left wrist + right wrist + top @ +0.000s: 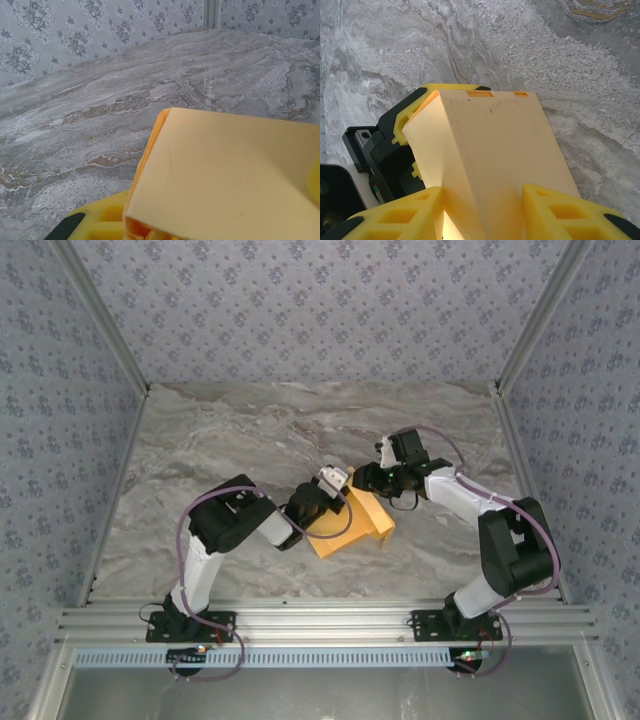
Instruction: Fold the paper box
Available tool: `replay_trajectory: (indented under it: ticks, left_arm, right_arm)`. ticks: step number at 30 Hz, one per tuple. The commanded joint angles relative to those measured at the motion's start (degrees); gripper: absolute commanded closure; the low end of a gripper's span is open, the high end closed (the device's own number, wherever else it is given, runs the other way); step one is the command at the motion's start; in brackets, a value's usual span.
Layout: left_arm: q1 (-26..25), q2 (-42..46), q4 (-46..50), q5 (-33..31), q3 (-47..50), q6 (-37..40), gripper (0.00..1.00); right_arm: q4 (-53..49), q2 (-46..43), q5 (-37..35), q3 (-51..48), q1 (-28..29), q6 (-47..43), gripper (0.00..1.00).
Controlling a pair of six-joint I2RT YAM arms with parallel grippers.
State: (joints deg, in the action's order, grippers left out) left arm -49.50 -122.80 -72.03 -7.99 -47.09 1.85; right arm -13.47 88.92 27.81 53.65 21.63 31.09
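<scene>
A grey marbled table (200, 460) fills the floor of a cell with patterned wallpaper walls. The paper box (358, 525) sits near the table's front middle, between the two arms. It is partly folded, with a pale panel raised along a crease and small orange notches along its far edge.

The right gripper (482, 192) is clamped across the box, one yellow finger pressed to each side of the raised fold. The left gripper (342, 506) is at the box's left end with a finger along that edge. I cannot tell whether it pinches the card or only touches it.

The card looks thin, so too hard a squeeze from the right could crush the fold or crease it in the wrong place. If the left end is loose, that panel may spring open. The arms are close together, so opposing pulls could tear the card, or the fingers could knock together.
</scene>
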Motion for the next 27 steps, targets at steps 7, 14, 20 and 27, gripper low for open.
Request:
replay_trajectory:
  ticks: [7,14,20,27]
  left_arm:
    - [-1.62,0.90,2.81,6.76,0.65,1.64,0.88]
    - [-1.42,5.97,8.85,6.59,2.29,5.70,0.90]
    - [-0.98,5.01,8.67,9.43,1.74,5.20,0.90]
    - [-0.50,2.23,7.13,10.45,0.12,2.40,0.74]
  right_arm:
    - [-3.31,1.46,4.89,0.76,1.69,1.37,0.56]
    - [-5.40,-2.78,7.99,1.11,-1.28,3.03,0.47]
    - [-12.54,-5.11,1.82,5.49,-2.12,-3.83,0.37]
    - [-13.81,-3.56,-5.03,8.09,-2.56,-7.72,0.35]
